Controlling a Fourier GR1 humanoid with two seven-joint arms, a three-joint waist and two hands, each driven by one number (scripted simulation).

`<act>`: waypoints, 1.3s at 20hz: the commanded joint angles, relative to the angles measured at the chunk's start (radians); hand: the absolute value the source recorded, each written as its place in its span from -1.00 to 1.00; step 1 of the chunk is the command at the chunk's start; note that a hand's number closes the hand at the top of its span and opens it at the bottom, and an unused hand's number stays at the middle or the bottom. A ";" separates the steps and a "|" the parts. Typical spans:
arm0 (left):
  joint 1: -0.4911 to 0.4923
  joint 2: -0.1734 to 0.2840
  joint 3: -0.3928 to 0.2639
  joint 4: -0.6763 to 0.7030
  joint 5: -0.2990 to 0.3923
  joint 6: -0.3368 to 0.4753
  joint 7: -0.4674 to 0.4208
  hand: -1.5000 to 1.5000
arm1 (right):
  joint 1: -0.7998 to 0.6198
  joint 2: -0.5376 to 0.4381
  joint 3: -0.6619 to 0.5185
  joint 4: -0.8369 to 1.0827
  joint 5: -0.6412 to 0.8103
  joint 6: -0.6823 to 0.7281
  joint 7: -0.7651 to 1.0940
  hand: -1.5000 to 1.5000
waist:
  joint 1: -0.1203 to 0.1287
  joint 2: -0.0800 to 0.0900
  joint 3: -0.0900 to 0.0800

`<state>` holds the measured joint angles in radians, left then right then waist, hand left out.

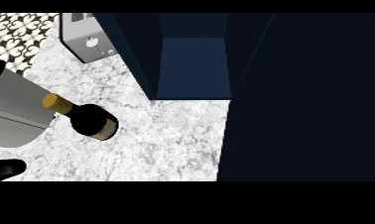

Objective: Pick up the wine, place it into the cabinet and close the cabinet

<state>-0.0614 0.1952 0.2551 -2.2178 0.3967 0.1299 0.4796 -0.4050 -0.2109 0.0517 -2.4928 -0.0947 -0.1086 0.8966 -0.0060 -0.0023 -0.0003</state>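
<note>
The wine bottle [88, 119] is dark with a gold cap and a gold band near its base. It shows over the marble counter at the left, tilted, with its cap toward the upper left. The cap overlaps a grey object at the left edge. A small black part of my left hand [9, 168] shows at the lower left corner, apart from the bottle. The open cabinet [194, 64] lies right of the bottle, its blue inside bare. My right hand is out of view.
The cabinet's dark door [300, 99] stands open and covers the whole right side. A grey appliance [84, 39] sits on the marble counter [168, 139] at the upper left, with a patterned tile wall [26, 32] behind it.
</note>
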 commanded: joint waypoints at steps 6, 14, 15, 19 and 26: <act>-0.002 0.013 0.053 0.097 -0.003 -0.034 -0.058 -1.00 | -0.124 -0.016 -0.009 -0.060 -0.021 -0.038 0.121 -1.00 | 0.007 0.000 -0.001; 0.109 -0.039 0.019 0.222 -0.063 -0.106 -0.196 -1.00 | -0.070 -0.004 -0.019 -0.110 -0.048 -0.020 0.113 -1.00 | 0.005 0.000 0.000; 0.044 -0.027 0.033 0.288 -0.052 -0.108 -0.215 -1.00 | -0.168 -0.029 -0.053 -0.065 -0.059 -0.035 0.159 -1.00 | 0.003 0.000 -0.001; 0.129 -0.058 0.009 0.296 -0.086 -0.136 -0.266 -1.00 | -0.092 -0.040 -0.108 -0.158 -0.133 -0.009 0.180 -1.00 | -0.001 -0.001 0.000; 0.078 -0.067 0.028 0.517 -0.127 -0.165 -0.422 -1.00 | -0.187 -0.022 -0.024 -0.096 -0.022 -0.055 0.200 -1.00 | 0.000 0.000 -0.001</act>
<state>0.0477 0.1153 0.2615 -1.8058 0.2784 -0.0134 0.1204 -0.5977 -0.2383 0.0148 -2.4795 -0.0869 -0.1402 1.0150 -0.0048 -0.0024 -0.0008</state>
